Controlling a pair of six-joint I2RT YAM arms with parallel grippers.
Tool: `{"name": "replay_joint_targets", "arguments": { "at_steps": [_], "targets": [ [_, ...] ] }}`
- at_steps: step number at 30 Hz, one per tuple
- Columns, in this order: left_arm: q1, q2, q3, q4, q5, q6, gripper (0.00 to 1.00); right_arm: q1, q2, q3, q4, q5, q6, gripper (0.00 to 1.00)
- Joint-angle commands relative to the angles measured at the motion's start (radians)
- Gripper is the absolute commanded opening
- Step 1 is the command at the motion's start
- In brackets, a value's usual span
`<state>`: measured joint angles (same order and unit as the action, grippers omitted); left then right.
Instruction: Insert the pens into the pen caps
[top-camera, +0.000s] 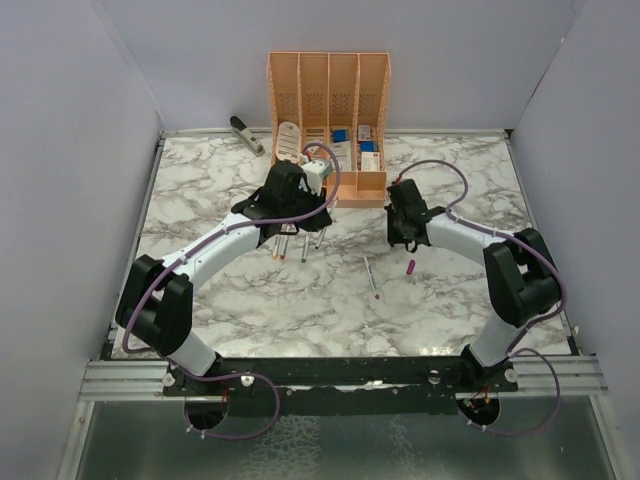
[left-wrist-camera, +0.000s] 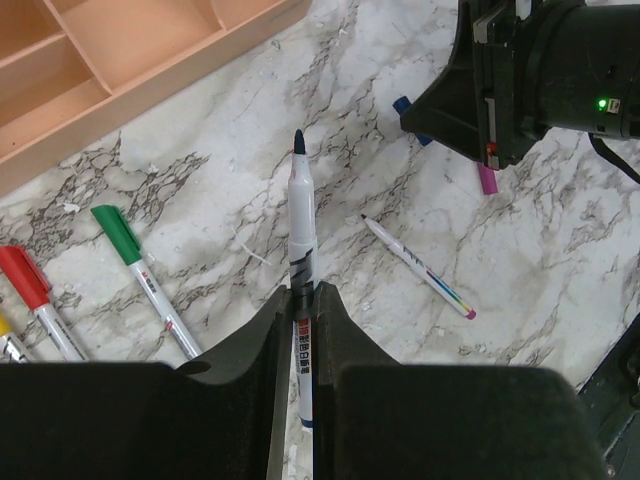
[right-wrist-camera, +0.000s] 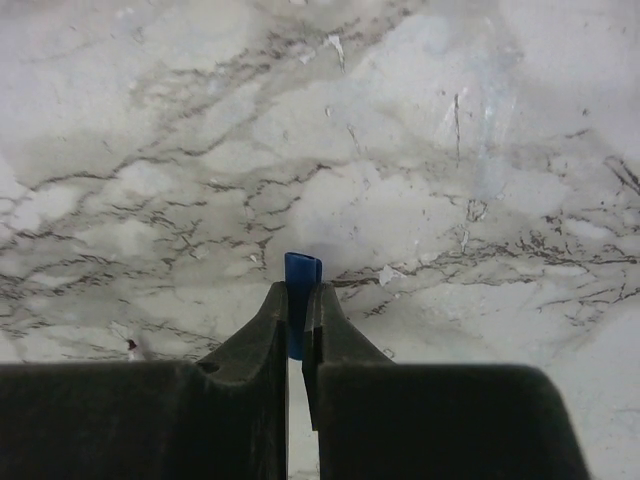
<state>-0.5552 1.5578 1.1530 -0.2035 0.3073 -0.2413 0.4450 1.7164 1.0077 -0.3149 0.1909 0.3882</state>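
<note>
My left gripper (left-wrist-camera: 301, 292) is shut on a grey-white pen (left-wrist-camera: 301, 215), whose bare dark-blue tip points away from the wrist above the marble table. My right gripper (right-wrist-camera: 302, 290) is shut on a blue pen cap (right-wrist-camera: 303, 272) that pokes out past the fingertips, close over the table. In the left wrist view a green-capped pen (left-wrist-camera: 140, 275) and a red-capped pen (left-wrist-camera: 35, 300) lie on the left. A thin pen with a magenta tip (left-wrist-camera: 415, 265) lies to the right, and a magenta cap (left-wrist-camera: 487, 180) sits beside the right arm's black wrist (left-wrist-camera: 500, 80).
An orange organizer (top-camera: 328, 125) with white stationery stands at the back centre, just behind both grippers. A grey stapler (top-camera: 246, 135) lies at the back left. The thin pen (top-camera: 371, 277) and the magenta cap (top-camera: 410, 267) lie between the arms.
</note>
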Motion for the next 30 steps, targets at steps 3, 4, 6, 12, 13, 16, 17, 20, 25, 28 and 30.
{"name": "replay_joint_targets", "arguments": {
  "at_steps": [3,4,6,12,13,16,17,20,25,28,30],
  "targets": [
    [0.007,-0.076,-0.049,0.156,0.078,-0.042,0.00,0.000,-0.124,0.061,0.129,0.009,-0.012,0.01],
    [0.008,-0.084,-0.061,0.178,0.083,-0.053,0.00,0.001,-0.152,0.048,0.180,0.010,-0.017,0.01],
    [0.008,-0.100,-0.082,0.224,0.092,-0.082,0.00,0.000,-0.215,0.017,0.306,-0.003,-0.023,0.01],
    [0.005,-0.120,-0.145,0.387,0.156,-0.184,0.00,0.001,-0.389,-0.114,0.638,-0.103,0.000,0.01],
    [-0.001,-0.119,-0.150,0.409,0.167,-0.194,0.00,0.001,-0.414,-0.141,0.694,-0.121,0.008,0.01],
    [-0.027,-0.106,-0.148,0.453,0.195,-0.205,0.00,0.001,-0.470,-0.202,0.825,-0.175,0.034,0.01],
    [-0.039,-0.098,-0.138,0.456,0.205,-0.199,0.00,0.001,-0.482,-0.210,0.847,-0.190,0.043,0.01],
    [-0.087,-0.076,-0.104,0.457,0.231,-0.173,0.00,0.001,-0.511,-0.229,0.889,-0.243,0.067,0.01],
    [-0.120,-0.049,-0.074,0.465,0.258,-0.159,0.00,0.000,-0.557,-0.273,0.937,-0.316,0.108,0.01],
    [-0.121,-0.049,-0.074,0.470,0.266,-0.155,0.00,0.001,-0.581,-0.301,0.970,-0.324,0.135,0.01],
    [-0.121,-0.048,-0.077,0.471,0.267,-0.155,0.00,0.001,-0.590,-0.300,0.956,-0.335,0.141,0.01]
  ]
}}
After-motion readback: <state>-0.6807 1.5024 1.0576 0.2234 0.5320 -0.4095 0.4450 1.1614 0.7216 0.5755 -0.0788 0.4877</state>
